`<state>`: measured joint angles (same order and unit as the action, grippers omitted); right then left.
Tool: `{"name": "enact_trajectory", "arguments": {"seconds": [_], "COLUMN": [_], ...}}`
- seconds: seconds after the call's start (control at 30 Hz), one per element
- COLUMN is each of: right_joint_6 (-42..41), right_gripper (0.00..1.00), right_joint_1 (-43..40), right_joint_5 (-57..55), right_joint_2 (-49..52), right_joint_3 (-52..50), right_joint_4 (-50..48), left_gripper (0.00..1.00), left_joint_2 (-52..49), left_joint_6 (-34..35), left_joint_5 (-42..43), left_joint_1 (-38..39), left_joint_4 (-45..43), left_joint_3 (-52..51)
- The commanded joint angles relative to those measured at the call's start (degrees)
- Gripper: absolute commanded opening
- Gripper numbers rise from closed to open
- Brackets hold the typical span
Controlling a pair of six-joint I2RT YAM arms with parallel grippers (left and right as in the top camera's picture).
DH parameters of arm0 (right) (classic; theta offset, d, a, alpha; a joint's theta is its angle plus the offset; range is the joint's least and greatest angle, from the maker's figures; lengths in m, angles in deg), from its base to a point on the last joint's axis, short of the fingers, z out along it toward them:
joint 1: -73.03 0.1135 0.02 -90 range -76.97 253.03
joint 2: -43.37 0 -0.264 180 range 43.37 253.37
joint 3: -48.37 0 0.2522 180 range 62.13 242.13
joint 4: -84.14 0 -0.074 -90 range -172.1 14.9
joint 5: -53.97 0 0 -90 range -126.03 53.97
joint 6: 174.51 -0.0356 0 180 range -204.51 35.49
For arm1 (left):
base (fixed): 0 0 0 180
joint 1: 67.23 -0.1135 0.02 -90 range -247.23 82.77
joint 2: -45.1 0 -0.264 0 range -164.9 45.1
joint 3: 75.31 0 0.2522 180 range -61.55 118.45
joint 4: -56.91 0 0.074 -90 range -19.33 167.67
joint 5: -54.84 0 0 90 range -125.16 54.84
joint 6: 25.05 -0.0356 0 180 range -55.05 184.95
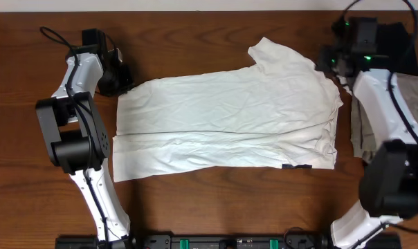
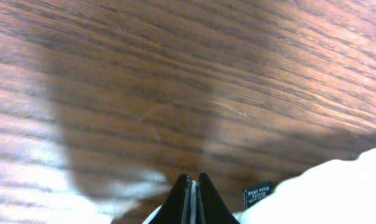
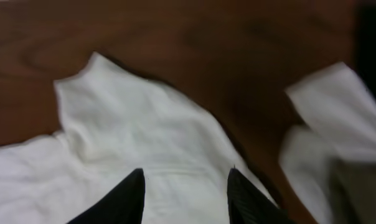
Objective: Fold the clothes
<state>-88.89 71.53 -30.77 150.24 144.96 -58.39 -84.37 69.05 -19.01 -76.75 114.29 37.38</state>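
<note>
White, thin, wrinkled T-shirt (image 1: 226, 121), short-sleeved, lies flat on the wood-grain table (image 1: 195, 200). Small black tag (image 2: 258, 194) at its edge: we cannot read the print. Left gripper (image 2: 192, 179) jaws pressed together at its corner, and we cannot tell if cloth is caught. Right gripper (image 3: 185, 173) jaws parted, empty, above its sleeve.

In the blurred left wrist view, the bottom edge cuts off the left hand (image 2: 192, 183), so whether T-shirt (image 2: 325, 193) cloth lies between its fingers cannot be told. The label (image 2: 258, 194) is unreadable. Overhead, the right arm (image 1: 383, 104) hides much of the grey-beige garment (image 1: 359, 131) and the black garment (image 1: 403, 45).
</note>
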Motion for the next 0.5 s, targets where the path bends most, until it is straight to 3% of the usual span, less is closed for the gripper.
{"name": "enact_trajectory", "arguments": {"seconds": [0.0, 0.3, 0.47], "right_joint_6": [1.9, 1.57, 1.29], "right_gripper": [0.42, 0.59, 0.61], "right_joint_1": [2.36, 5.81, 5.62], "right_joint_5": [6.4, 5.9, 4.11], "right_joint_2": [4.72, 16.68, 17.92], "right_joint_3": [0.55, 0.59, 0.63], "right_joint_4": [-5.25, -18.82, -19.63], "left_gripper": [0.06, 0.06, 0.06], "left_joint_2": [5.49, 7.1, 7.1], "left_joint_6": [-1.27, -1.31, -1.33], "left_joint_5": [-0.07, -0.04, -0.07], "left_joint_1": [0.22, 0.22, 0.22], "left_joint_4": [1.03, 4.22, 3.89], "left_joint_3": [-0.17, -0.22, -0.22]}}
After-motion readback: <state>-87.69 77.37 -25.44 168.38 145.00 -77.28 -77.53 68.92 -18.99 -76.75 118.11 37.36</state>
